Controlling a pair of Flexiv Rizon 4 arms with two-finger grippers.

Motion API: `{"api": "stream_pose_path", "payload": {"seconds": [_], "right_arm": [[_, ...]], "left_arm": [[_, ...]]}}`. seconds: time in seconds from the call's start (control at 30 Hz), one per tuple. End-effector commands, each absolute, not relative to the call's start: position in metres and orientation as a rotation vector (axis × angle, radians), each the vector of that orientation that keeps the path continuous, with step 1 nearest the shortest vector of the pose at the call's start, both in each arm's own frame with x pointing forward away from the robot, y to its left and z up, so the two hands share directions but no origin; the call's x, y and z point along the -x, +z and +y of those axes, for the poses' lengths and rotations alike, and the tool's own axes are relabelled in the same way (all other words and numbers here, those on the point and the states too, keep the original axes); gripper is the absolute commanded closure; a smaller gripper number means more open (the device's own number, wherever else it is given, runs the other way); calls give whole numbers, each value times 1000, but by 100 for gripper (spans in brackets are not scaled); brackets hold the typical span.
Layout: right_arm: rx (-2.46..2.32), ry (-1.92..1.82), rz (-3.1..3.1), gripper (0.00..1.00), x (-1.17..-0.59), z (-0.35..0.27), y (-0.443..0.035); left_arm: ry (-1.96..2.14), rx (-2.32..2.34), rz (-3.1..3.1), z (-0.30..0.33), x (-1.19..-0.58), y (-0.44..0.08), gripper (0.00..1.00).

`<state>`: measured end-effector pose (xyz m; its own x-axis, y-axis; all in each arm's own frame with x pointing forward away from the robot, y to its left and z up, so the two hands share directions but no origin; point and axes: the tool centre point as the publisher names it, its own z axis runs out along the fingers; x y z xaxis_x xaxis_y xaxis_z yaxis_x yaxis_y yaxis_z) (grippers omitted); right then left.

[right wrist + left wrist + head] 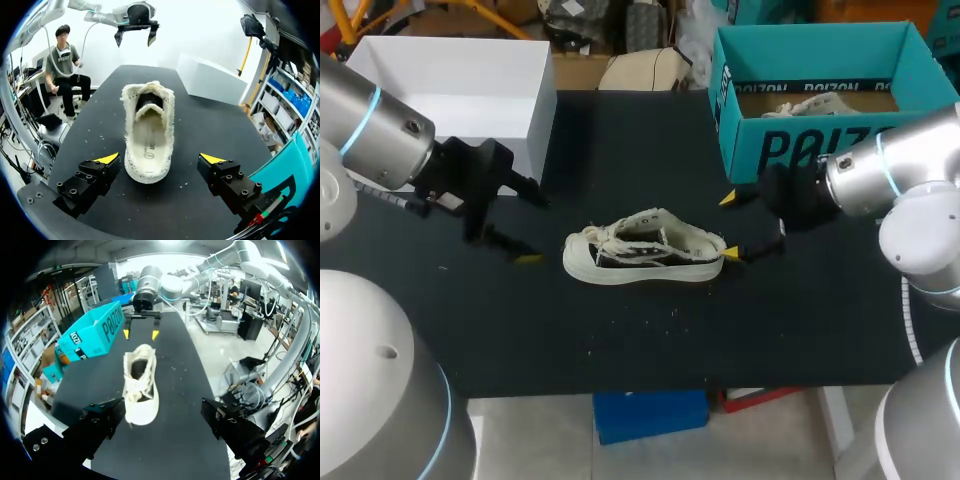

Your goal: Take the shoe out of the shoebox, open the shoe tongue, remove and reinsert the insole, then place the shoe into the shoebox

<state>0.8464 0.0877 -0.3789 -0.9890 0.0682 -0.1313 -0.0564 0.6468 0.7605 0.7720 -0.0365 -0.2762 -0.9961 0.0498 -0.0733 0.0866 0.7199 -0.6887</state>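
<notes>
Head view: the shoe (642, 248) stands on its sole mid-surface (620, 340), outside the shoebox (820, 150), heel towards your right tool (728, 226), toe towards your left tool (532, 230). Both tools stand apart and empty, flanking it, a stance judged ready for opening the tongue.

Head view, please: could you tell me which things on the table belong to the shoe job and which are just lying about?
Belongs to the job:
left gripper, open
right gripper, open
shoe, lying between them
teal shoebox, at the far right

Just lying about:
white box, at the far left
pale specks near the shoe
</notes>
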Motion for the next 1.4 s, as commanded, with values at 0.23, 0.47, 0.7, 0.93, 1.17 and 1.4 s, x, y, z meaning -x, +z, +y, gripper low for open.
{"api": "stream_pose_path", "payload": {"seconds": [0.23, 0.47, 0.7, 0.93, 1.17, 1.4], "right_arm": [[-5, 1311, 2709, 0, -838, 100, -395], [3, 1323, 2720, 0, -838, 111, -405], [5, 1349, 2730, 0, -839, 117, -415], [-12, 1366, 2736, 0, -840, 120, -422], [-31, 1376, 2740, 0, -839, 121, -428], [-45, 1379, 2747, 0, -841, 122, -435]], "left_arm": [[-1150, -114, 2863, -37, -772, -278, 0], [-1150, -114, 2863, -37, -772, -278, 0], [-1150, -114, 2863, -37, -772, -278, 0], [-1150, -114, 2863, -37, -772, -278, 0], [-1150, -114, 2863, -37, -772, -278, 0], [-1150, -114, 2863, -37, -772, -278, 0]]}}
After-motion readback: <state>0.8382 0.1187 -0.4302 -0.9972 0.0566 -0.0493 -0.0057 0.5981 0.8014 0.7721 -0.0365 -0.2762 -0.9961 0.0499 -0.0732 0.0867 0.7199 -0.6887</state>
